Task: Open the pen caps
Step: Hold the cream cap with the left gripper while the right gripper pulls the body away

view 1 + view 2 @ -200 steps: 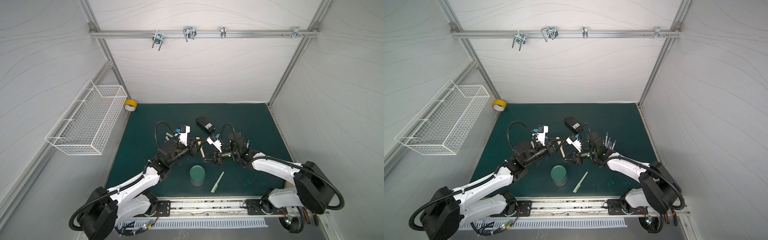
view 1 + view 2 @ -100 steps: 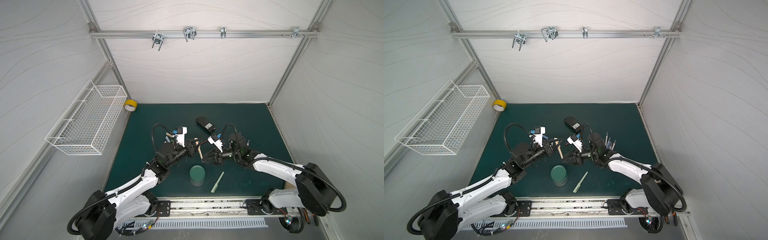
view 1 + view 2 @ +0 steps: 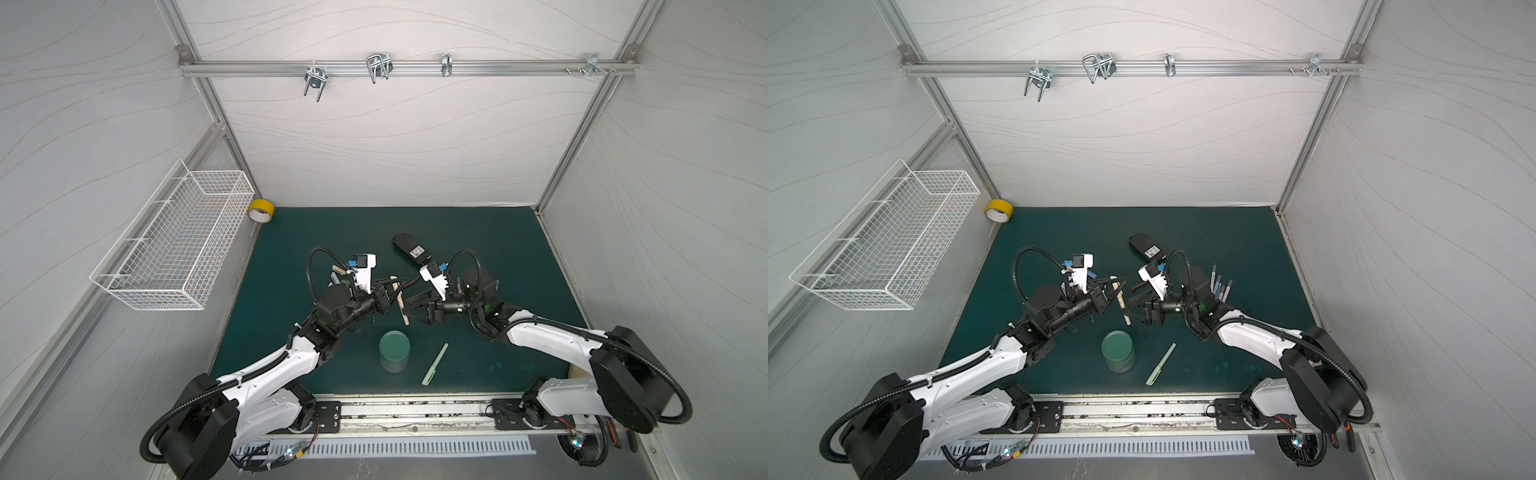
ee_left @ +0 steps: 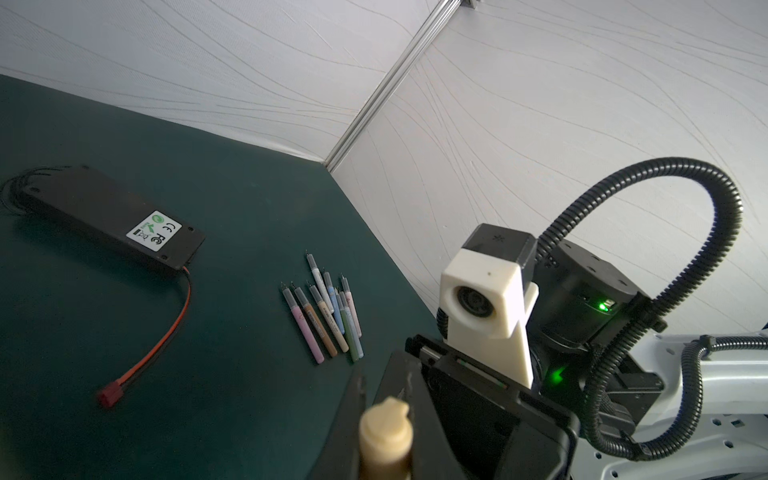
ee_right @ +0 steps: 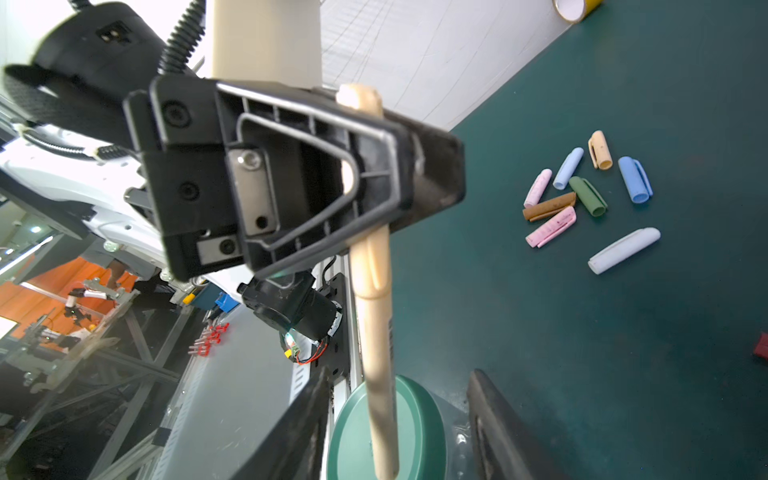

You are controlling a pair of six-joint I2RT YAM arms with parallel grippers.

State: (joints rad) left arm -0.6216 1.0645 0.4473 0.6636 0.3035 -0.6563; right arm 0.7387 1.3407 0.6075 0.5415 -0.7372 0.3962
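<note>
**Tan pen clamped in one pincer, the other standing open**

We saw the left pincer (image 3: 394,292) closed on the capped end of a tan pen (image 3: 401,309), which hung steeply over the middle of the worktop (image 3: 519,249). Its cap (image 5: 368,266) was on. The right pincer (image 3: 411,311) stood open, its jaws on either side of the pen's lower end and clear of it.

A round green container (image 3: 394,351) sat near the front with its lid on, so we could not tell its contents. A white wire basket (image 3: 178,245) hung on the left wall.

Loose pen caps (image 5: 582,195) lay heaped left of the middle, and uncapped pens (image 4: 328,316) were bunched on the right. A capped green pen (image 3: 434,363) lay just right of the container.

On the far black battery pack (image 4: 83,199), a white label (image 4: 153,230) bore CE and FC marks. The print on the tan pen was too small for us to read.
</note>
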